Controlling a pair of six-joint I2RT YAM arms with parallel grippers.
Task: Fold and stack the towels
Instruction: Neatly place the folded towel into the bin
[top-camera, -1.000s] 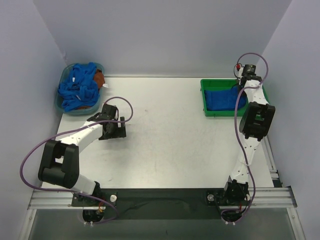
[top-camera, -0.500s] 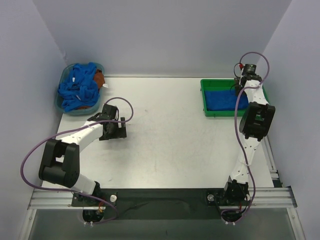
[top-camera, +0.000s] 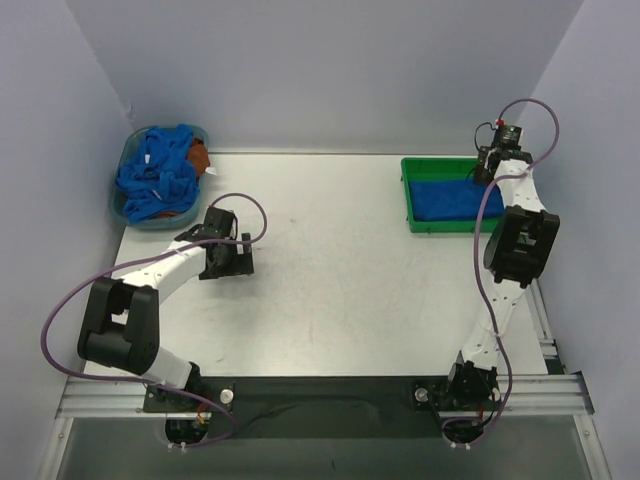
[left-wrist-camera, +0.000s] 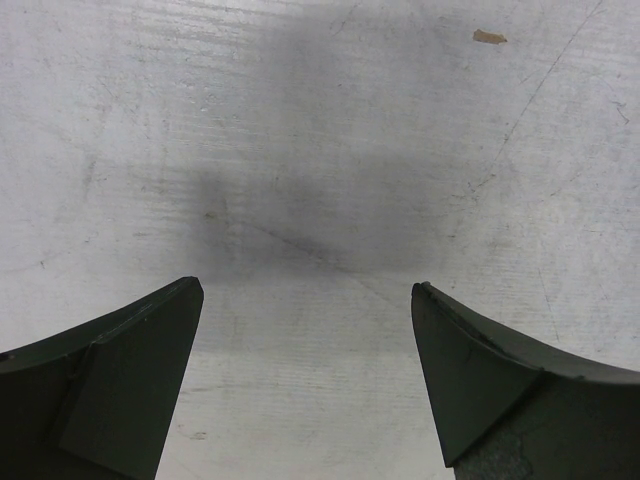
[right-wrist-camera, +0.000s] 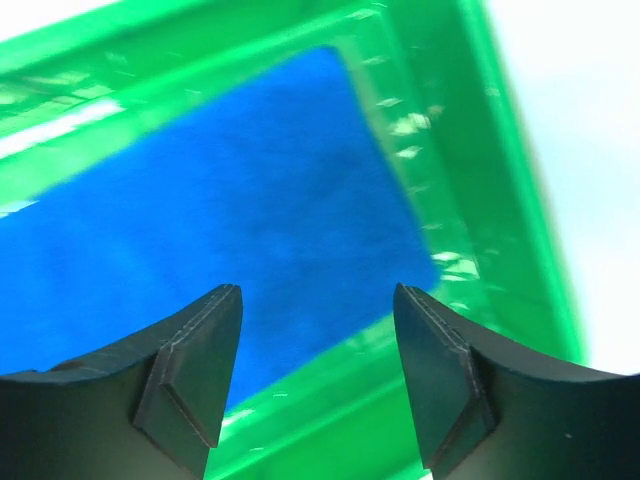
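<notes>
Desk (top-camera: 340, 260): bare grey metal, scuffed, both arms bolted at the near edge.

Left arm (top-camera: 150, 280): bent low over the left half of the desk, head ending just in front of the basin.

Right arm (top-camera: 505, 260): stretched up the right side, wrist over the far right end of the tray.

Basin (top-camera: 118, 205): teal, far left corner of the desk. It holds the unfolded towels (top-camera: 155, 175), a loose royal-blue heap spilling over the rim. An orange-brown cloth (top-camera: 199, 158) is wedged at the heap's right edge, touching it.

Tray (top-camera: 410, 205): green, far right corner, well apart from the basin.

Folded towel (top-camera: 445, 198): flat inside the tray, filling most of its floor. From above I can't tell if it is 1 layer or more.

Left pincer (left-wrist-camera: 306, 288): spread wide, nothing between the jaws, only bare desk under it.

Right pincer (right-wrist-camera: 318, 290): spread, nothing pinched. It hangs above the folded towel near the tray's right wall. The wrist view is blurred, but the tips are clear of the cloth.

Speck (left-wrist-camera: 489, 37): 1 small tan fleck on the desk ahead of the left pincer.
</notes>
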